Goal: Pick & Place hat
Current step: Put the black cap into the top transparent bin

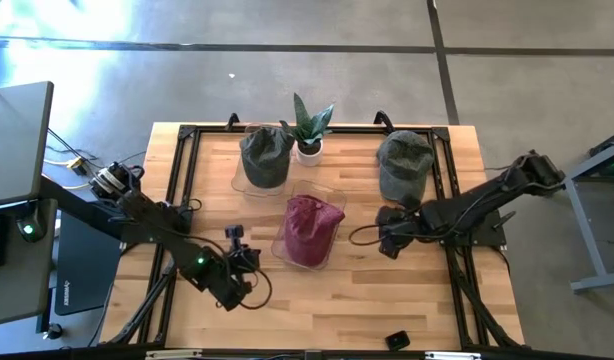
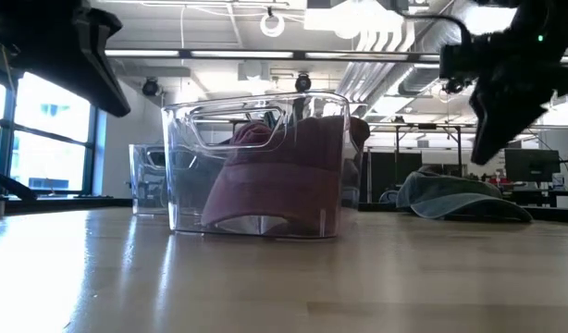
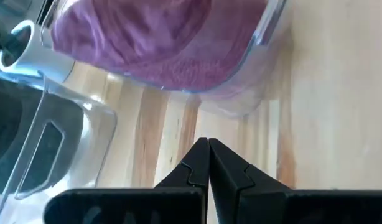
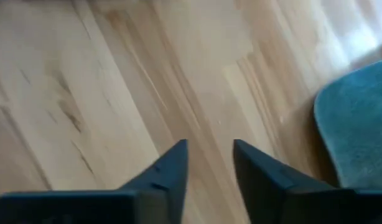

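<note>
Two hats already sit in clear bins: the maroon hat (image 1: pixel 309 230) mid-bench, a dark one (image 1: pixel 265 155) behind. One grey-green hat (image 1: pixel 404 165) lies loose near the far right edge, unplaced. Right gripper (image 1: pixel 389 243), fingers parted and empty, hovers just beside it; left gripper (image 1: pixel 249 258) is closed, empty.

From above I see a grey concrete floor (image 1: pixel 287 25) crossed by dark seam lines, with a bright patch of daylight (image 1: pixel 47 50) falling at the far left. A dark desk (image 1: pixel 17 140) stands left of the wooden counter (image 1: pixel 337 310), cables (image 1: pixel 67 155) trailing beside it. At counter height I look into a large open room: tall windows (image 2: pixel 43 139) on the left, a white ceiling with pipes and ducts (image 2: pixel 376 37), hanging round lamps (image 2: pixel 272 23), and monitors (image 2: pixel 529 166) far right.
</note>
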Controlling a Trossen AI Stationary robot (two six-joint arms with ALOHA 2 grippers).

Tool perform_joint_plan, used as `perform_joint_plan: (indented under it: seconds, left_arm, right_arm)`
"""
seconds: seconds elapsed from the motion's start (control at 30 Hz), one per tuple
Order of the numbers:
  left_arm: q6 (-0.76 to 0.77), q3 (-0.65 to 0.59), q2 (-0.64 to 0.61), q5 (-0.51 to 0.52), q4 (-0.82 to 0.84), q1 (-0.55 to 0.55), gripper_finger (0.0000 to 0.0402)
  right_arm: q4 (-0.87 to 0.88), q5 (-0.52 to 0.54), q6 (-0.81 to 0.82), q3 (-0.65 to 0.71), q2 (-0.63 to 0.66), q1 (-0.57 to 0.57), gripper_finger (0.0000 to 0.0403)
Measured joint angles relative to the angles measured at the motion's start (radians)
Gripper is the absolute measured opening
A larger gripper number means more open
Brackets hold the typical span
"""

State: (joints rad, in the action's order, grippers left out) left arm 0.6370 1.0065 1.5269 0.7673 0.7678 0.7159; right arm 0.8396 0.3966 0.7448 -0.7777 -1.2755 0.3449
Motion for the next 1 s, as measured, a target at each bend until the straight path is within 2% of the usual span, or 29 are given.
perform_joint_plan:
  seconds: [0.13,0.3,0.57,0.77,1.0]
  left_arm:
    - [0.083,-0.016,-0.009,0.011,0.070,0.000,0.0004]
    - [0.119,-0.023,-0.018,0.034,0.104,-0.002,0.0004]
    - [0.104,-0.022,-0.018,0.075,0.096,-0.003,0.0004]
    - [0.101,-0.022,-0.018,0.062,0.095,-0.003,0.0004]
    - [0.101,-0.022,-0.018,0.057,0.095,-0.003,0.0004]
  right_arm:
    - [-0.015,-0.053,-0.103,0.070,0.000,-0.051,0.0182]
    - [-0.067,-0.012,-0.248,0.144,-0.001,-0.084,0.0229]
    - [-0.057,0.245,-0.328,0.153,-0.001,-0.090,0.0233]
    - [-0.056,0.260,-0.345,0.153,-0.025,-0.162,0.0233]
    - [-0.118,0.285,-0.475,0.153,-0.177,-0.263,0.0233]
